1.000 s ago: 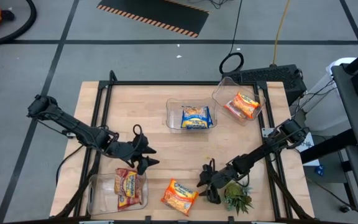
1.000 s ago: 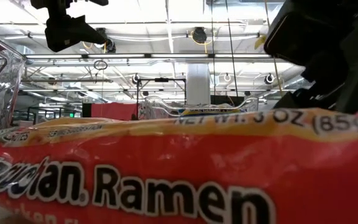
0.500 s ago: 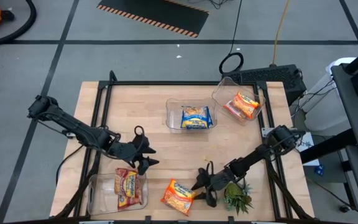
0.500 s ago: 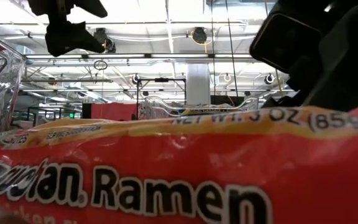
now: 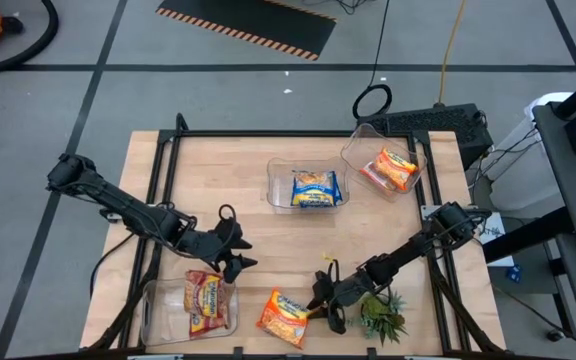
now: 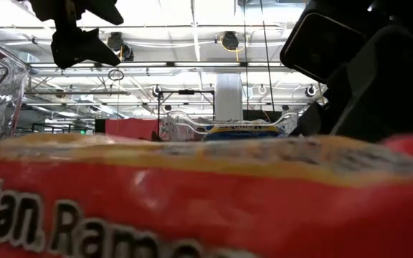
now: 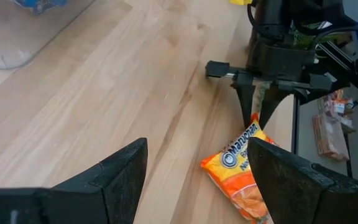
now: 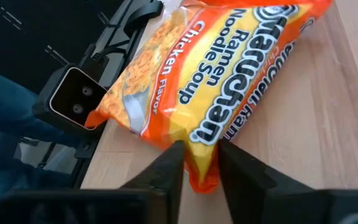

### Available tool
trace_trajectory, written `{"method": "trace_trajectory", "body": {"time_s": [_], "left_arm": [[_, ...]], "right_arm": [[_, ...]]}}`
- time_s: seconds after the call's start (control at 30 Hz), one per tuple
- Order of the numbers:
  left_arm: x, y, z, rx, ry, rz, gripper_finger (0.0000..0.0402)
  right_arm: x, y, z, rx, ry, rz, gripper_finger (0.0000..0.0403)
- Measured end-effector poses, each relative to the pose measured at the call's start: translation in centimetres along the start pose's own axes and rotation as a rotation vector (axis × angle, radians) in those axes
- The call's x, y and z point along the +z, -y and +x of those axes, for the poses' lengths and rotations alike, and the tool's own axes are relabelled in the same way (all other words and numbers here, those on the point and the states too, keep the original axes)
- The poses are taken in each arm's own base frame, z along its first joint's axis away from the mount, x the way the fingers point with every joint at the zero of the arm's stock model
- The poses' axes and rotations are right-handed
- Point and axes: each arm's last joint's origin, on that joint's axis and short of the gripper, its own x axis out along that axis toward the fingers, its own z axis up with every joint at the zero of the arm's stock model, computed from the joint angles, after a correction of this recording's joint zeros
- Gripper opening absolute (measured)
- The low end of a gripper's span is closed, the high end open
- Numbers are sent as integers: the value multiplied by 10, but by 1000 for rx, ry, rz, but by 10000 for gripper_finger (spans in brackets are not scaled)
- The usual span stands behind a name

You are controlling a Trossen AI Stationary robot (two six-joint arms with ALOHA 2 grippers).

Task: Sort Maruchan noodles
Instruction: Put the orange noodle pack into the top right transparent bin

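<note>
clear bins [image 5: 280, 186], green plant [image 5: 383, 318], table [image 5: 258, 245]

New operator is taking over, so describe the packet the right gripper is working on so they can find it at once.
On the wooden table, go to the near edge, between the clear bin holding a dark red packet and the small green plant. The orange Maruchan chicken ramen packet lies there, its corner pinched by the right gripper; it alone sits outside any bin.

Grey floor [image 5: 58, 110] with dark lines (striped hazard mat [image 5: 248, 25]) surrounds the table [image 5: 258, 165].
</note>
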Motion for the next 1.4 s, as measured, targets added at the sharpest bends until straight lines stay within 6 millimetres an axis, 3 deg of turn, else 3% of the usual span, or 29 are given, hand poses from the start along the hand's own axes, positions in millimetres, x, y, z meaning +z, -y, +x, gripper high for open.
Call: {"method": "trace_trajectory", "body": {"time_s": [0.3,0.57,1.0,1.2,1.4], "left_arm": [[0,0,0,-2,1,-15,280],[2,-2,1,10,5,-18,280],[18,-10,4,15,78,-59,280],[29,-13,6,-23,115,-79,280],[45,-21,8,-91,128,-40,280]], "right_arm": [[11,-1,-9,-29,0,49,4],[42,4,-46,-225,4,3,1],[85,7,-86,-280,144,-79,0],[90,7,-100,-304,123,-139,0],[89,5,-99,-245,85,-185,0]]}}
